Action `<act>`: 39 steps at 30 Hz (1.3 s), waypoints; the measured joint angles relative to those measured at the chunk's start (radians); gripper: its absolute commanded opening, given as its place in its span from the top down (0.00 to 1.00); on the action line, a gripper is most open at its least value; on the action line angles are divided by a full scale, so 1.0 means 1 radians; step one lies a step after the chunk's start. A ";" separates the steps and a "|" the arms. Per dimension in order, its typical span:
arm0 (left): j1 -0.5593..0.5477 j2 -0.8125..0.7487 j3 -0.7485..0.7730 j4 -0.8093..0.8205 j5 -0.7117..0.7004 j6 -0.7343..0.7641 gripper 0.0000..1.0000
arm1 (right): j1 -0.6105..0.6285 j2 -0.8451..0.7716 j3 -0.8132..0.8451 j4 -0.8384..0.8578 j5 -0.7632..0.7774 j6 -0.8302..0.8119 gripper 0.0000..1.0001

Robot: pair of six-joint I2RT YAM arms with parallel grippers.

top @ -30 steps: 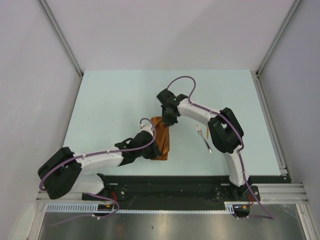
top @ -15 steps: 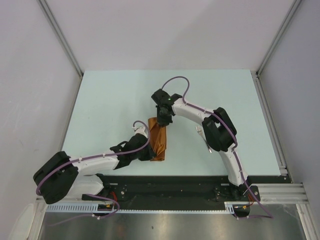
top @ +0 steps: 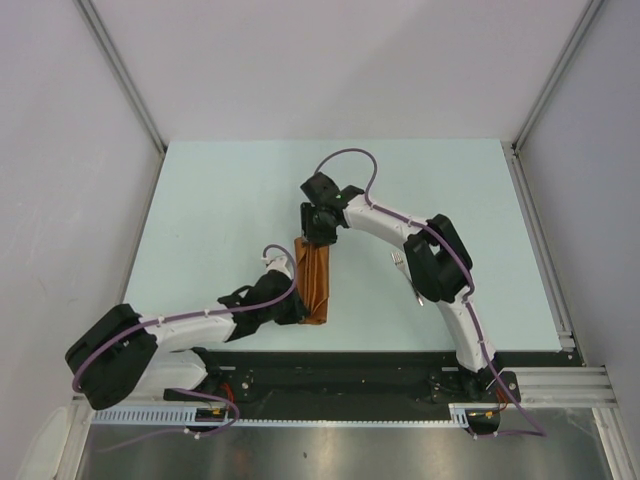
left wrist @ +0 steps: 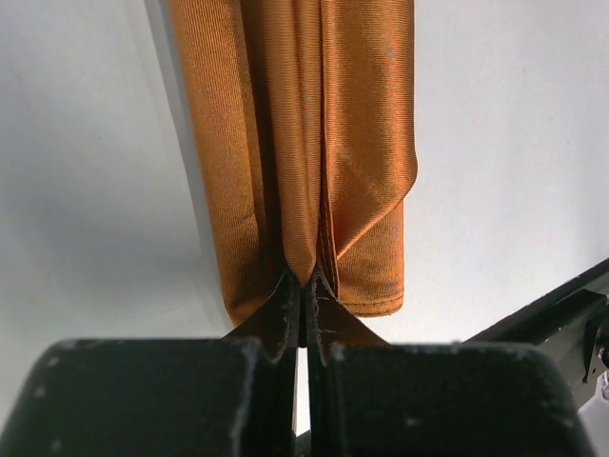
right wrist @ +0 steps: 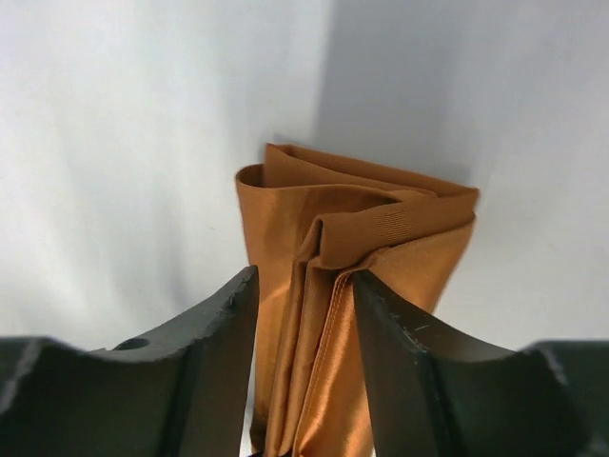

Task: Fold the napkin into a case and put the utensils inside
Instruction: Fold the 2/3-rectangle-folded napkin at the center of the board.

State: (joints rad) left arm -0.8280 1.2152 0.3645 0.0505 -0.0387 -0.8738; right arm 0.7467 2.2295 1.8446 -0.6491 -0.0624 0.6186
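Observation:
The rust-orange napkin (top: 314, 280) lies folded into a long narrow strip on the pale table, running from near to far. My left gripper (top: 298, 306) is shut on its near end, pinching a raised fold (left wrist: 304, 286) of the napkin (left wrist: 285, 143). My right gripper (top: 316, 234) is over the far end. Its jaws stand open, with the layered cloth (right wrist: 381, 228) between the fingers (right wrist: 214, 319) but not pinched. The silver fork (top: 401, 263) lies to the right, partly behind the right arm. The spoon is out of view.
The right arm's elbow (top: 440, 262) hangs over the fork's handle. A black rail (top: 350, 375) runs along the table's near edge, and grey walls stand on three sides.
My right gripper has gone from shut to open, letting go of the napkin's far end. Both arms shifted slightly left, and the napkin now lies straighter and narrower.

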 measured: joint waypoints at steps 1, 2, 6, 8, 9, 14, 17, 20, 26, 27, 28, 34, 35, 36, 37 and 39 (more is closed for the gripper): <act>0.000 -0.003 -0.003 0.001 0.000 0.000 0.87 | 0.000 0.004 0.003 0.008 -0.013 -0.002 0.45; 0.001 -0.008 -0.005 0.000 0.000 0.000 0.74 | 0.000 0.010 0.004 0.021 -0.029 -0.006 0.44; 0.008 -0.054 -0.007 -0.039 0.000 0.005 0.48 | -0.003 0.024 0.003 0.053 -0.079 -0.018 0.41; 0.018 -0.102 -0.006 -0.084 0.000 0.010 0.43 | -0.007 0.023 -0.011 0.082 -0.108 -0.021 0.41; 0.024 -0.124 -0.004 -0.106 0.000 0.011 0.42 | -0.009 0.021 -0.023 0.102 -0.121 -0.021 0.38; 0.082 -0.209 0.072 -0.248 0.002 0.022 0.48 | -0.042 -0.003 -0.135 0.217 -0.220 -0.019 0.34; 0.144 -0.206 0.140 -0.287 0.022 0.040 0.51 | -0.060 -0.012 -0.158 0.267 -0.272 -0.016 0.34; 0.224 -0.170 0.199 -0.297 0.056 0.059 0.57 | -0.076 -0.012 -0.169 0.304 -0.320 -0.004 0.34; 0.372 0.022 0.294 -0.268 0.181 0.089 0.73 | -0.102 -0.018 -0.233 0.417 -0.384 0.040 0.38; 0.386 0.050 0.306 -0.256 0.197 0.089 0.73 | -0.107 -0.022 -0.256 0.442 -0.399 0.053 0.39; 0.396 0.078 0.318 -0.242 0.211 0.089 0.74 | -0.115 -0.025 -0.277 0.465 -0.417 0.068 0.40; 0.402 0.196 0.420 -0.206 0.249 0.089 0.82 | -0.156 -0.032 -0.335 0.562 -0.489 0.130 0.48; 0.403 0.219 0.443 -0.195 0.253 0.089 0.83 | -0.161 -0.037 -0.352 0.586 -0.499 0.141 0.48; 0.403 0.241 0.462 -0.185 0.253 0.089 0.85 | -0.167 -0.043 -0.371 0.607 -0.507 0.152 0.48; 0.404 0.264 0.480 -0.177 0.253 0.089 0.87 | -0.171 -0.048 -0.387 0.625 -0.514 0.161 0.48; 0.405 0.308 0.512 -0.169 0.253 0.090 0.90 | -0.177 -0.056 -0.408 0.650 -0.527 0.175 0.48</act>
State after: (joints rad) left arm -0.4229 1.5230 0.8768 -0.1181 0.2138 -0.7834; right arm 0.5694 2.1735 1.4364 0.0013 -0.5892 0.7940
